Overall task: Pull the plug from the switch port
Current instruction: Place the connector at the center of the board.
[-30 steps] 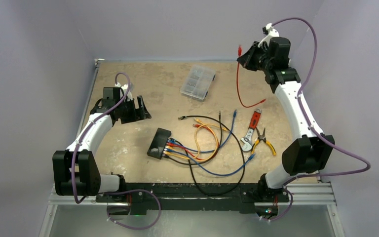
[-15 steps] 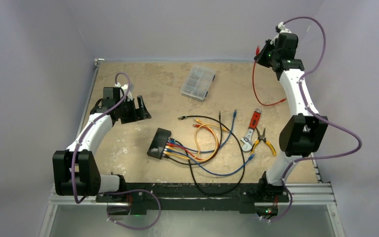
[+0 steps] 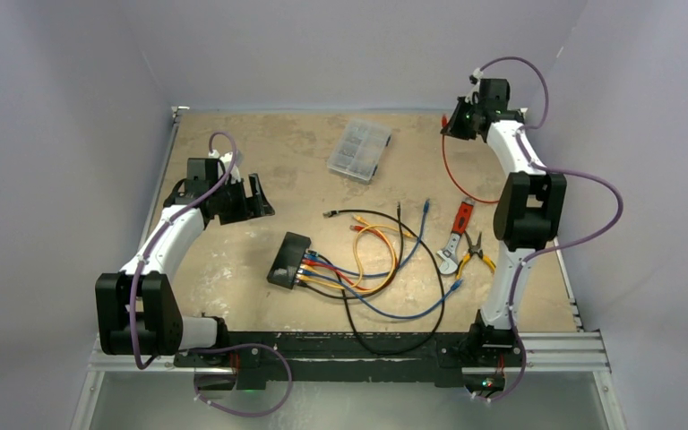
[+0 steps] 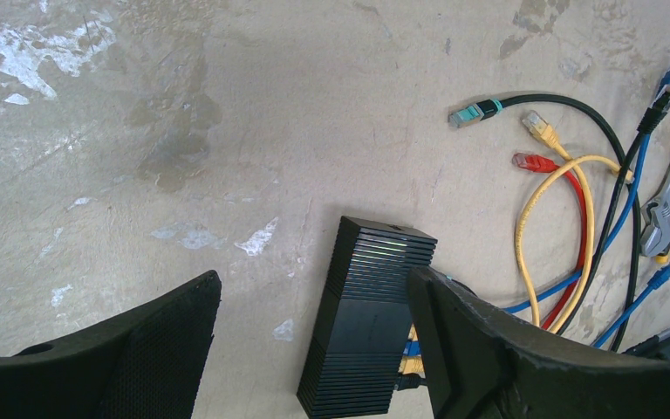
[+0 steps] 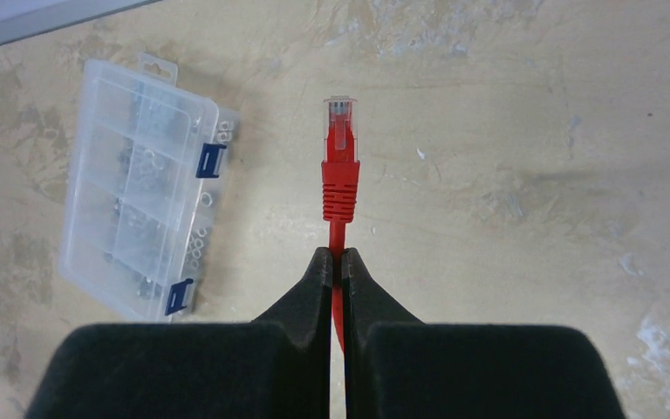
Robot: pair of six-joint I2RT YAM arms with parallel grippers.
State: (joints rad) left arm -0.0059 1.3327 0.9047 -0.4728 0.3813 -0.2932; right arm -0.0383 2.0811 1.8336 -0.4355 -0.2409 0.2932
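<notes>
The black switch [image 3: 288, 260] lies flat mid-table with yellow, blue and black plugs [image 4: 412, 347] in the sockets on its right side. My left gripper [image 3: 255, 199] hovers open to the upper left of it; in the left wrist view the switch [image 4: 366, 323] sits below, between the wide-apart fingers [image 4: 488, 349]. Over the table's far right corner my right gripper [image 3: 452, 124] is shut on a red cable [image 3: 444, 166] that hangs down to the table. In the right wrist view its red plug [image 5: 340, 166] sticks out free beyond the gripper [image 5: 337, 255].
A clear compartment case [image 3: 359, 150] lies at the back centre, also the case [image 5: 140, 227] left of the held plug. A red-handled wrench [image 3: 455, 235] and yellow-handled pliers [image 3: 479, 255] lie right of the loose cable tangle [image 3: 385, 260]. Grey walls stand close on both sides.
The right arm has lowered its gripper towards the table, carrying the red cable; the cable's lower end has shifted on the table. The left arm and switch have not moved.
</notes>
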